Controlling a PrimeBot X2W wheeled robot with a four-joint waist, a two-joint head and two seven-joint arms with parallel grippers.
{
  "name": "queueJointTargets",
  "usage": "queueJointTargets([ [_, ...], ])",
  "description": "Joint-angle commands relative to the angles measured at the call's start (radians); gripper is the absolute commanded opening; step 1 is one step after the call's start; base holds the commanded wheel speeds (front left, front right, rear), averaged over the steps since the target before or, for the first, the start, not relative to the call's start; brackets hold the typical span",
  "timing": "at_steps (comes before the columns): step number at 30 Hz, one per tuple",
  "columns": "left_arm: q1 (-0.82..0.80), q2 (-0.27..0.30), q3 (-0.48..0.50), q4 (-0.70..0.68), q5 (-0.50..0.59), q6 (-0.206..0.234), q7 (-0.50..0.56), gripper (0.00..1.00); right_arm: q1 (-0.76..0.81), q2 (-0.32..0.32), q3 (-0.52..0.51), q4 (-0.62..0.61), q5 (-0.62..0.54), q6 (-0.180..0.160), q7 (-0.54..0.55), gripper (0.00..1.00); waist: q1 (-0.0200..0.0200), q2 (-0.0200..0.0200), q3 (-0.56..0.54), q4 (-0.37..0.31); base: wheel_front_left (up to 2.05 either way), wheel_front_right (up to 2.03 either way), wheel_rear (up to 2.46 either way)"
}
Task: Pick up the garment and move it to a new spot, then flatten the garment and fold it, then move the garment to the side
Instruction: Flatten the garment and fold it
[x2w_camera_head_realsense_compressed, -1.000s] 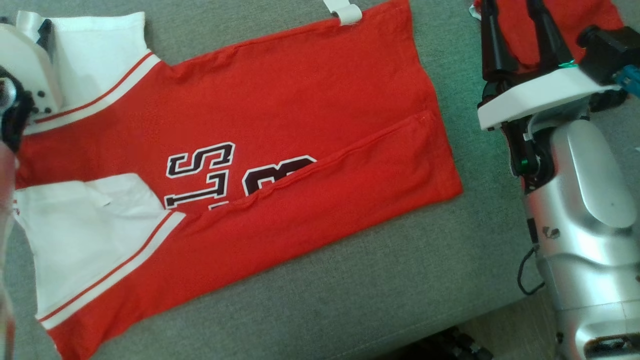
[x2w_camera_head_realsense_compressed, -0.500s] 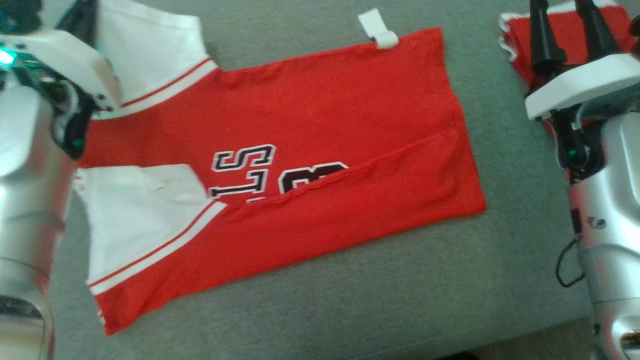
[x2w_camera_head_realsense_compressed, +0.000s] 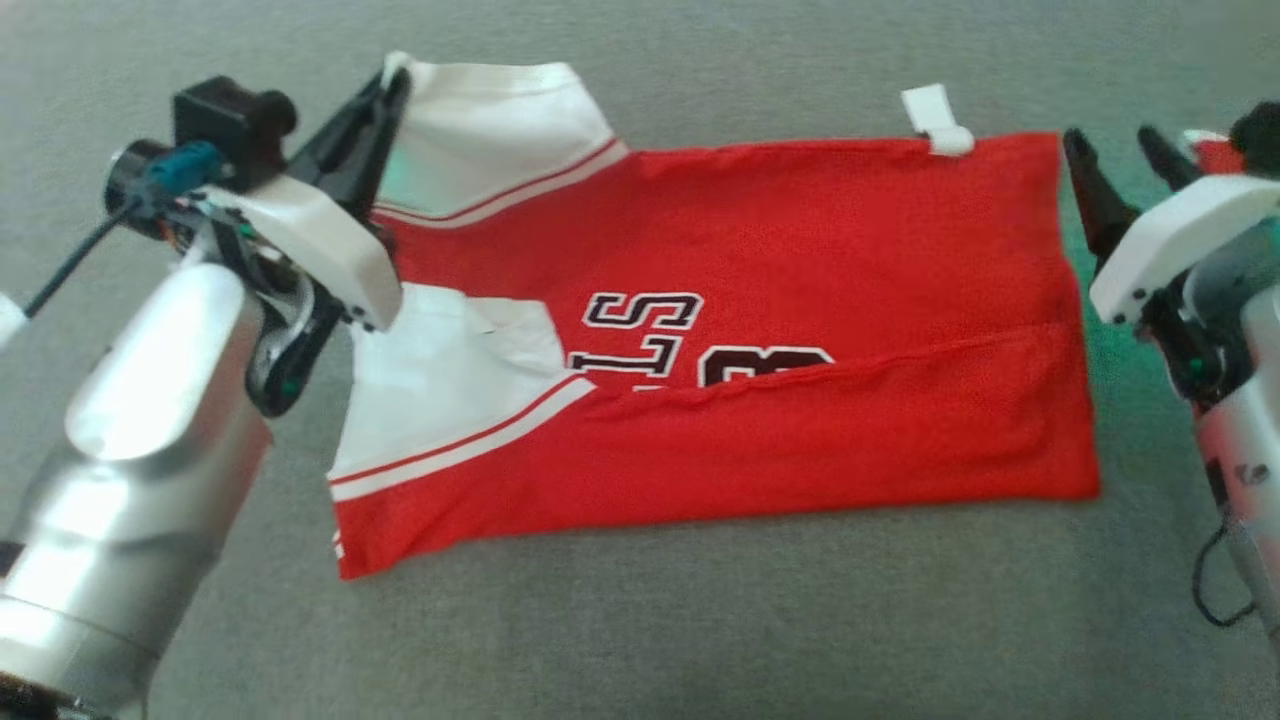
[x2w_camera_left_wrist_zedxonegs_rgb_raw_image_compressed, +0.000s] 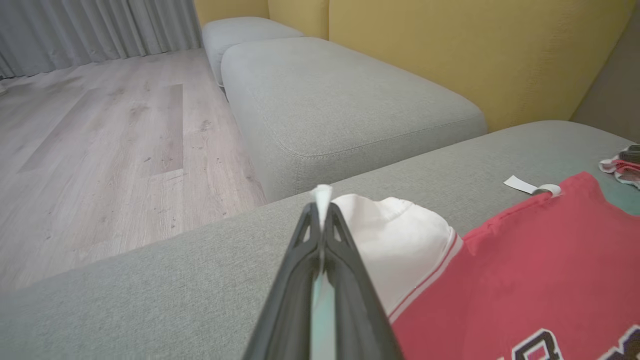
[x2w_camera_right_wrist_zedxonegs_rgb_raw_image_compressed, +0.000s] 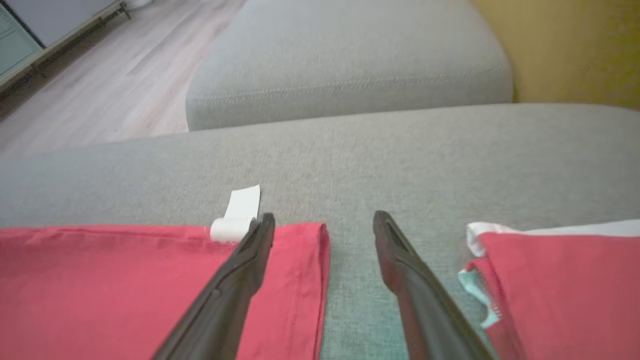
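Note:
The garment (x2w_camera_head_realsense_compressed: 800, 240) is a red jersey with white sleeves and black lettering. It lies flat on the grey sofa cushion (x2w_camera_head_realsense_compressed: 700, 620), its near long edge folded over the lettering. My left gripper (x2w_camera_head_realsense_compressed: 392, 85) is at the garment's far left corner, shut on the edge of the white sleeve (x2w_camera_head_realsense_compressed: 490, 110). In the left wrist view white fabric pokes out of the left gripper (x2w_camera_left_wrist_zedxonegs_rgb_raw_image_compressed: 321, 200) at its closed tips. My right gripper (x2w_camera_head_realsense_compressed: 1110, 140) stands open at the far right corner. In the right wrist view the right gripper (x2w_camera_right_wrist_zedxonegs_rgb_raw_image_compressed: 324, 221) straddles the hem of the garment (x2w_camera_right_wrist_zedxonegs_rgb_raw_image_compressed: 125, 280).
A white tag (x2w_camera_head_realsense_compressed: 935, 115) sticks out from the garment's far edge. A second red cloth (x2w_camera_right_wrist_zedxonegs_rgb_raw_image_compressed: 550, 280) lies just right of my right gripper. Beyond are another grey cushion (x2w_camera_left_wrist_zedxonegs_rgb_raw_image_compressed: 340, 100), a yellow backrest (x2w_camera_left_wrist_zedxonegs_rgb_raw_image_compressed: 450, 40) and wooden floor (x2w_camera_left_wrist_zedxonegs_rgb_raw_image_compressed: 100, 140).
The head camera has swung, shifting the whole picture right. My left gripper has gone from open to shut on the far white sleeve's edge. The right gripper has stayed open.

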Motion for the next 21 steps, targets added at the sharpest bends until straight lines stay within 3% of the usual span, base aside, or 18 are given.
queueJointTargets([
  [1, -0.023, 0.049, 0.023, -0.059, -0.007, 0.004, 0.006, 0.0, -0.035, -0.025, 0.031, 0.002, 0.021, 0.003, 0.012, 1.0, 0.0001, 0.0, 0.003, 0.033, 0.0, 0.0, 0.0],
  [10, 0.009, 0.058, 0.008, -0.202, -0.019, 0.027, 0.057, 0.0, -0.104, -0.067, 0.11, 0.152, 0.064, 0.003, 0.015, 1.0, 0.0001, 0.0, 0.042, 0.067, 0.0, 0.0, 0.0],
  [21, -0.026, 0.052, 0.0, -0.237, -0.015, 0.043, 0.078, 0.0, -0.198, -0.096, 0.221, 0.243, 0.103, 0.003, 0.024, 1.0, 0.0001, 0.0, 0.108, 0.087, 0.0, 0.0, 0.0],
])
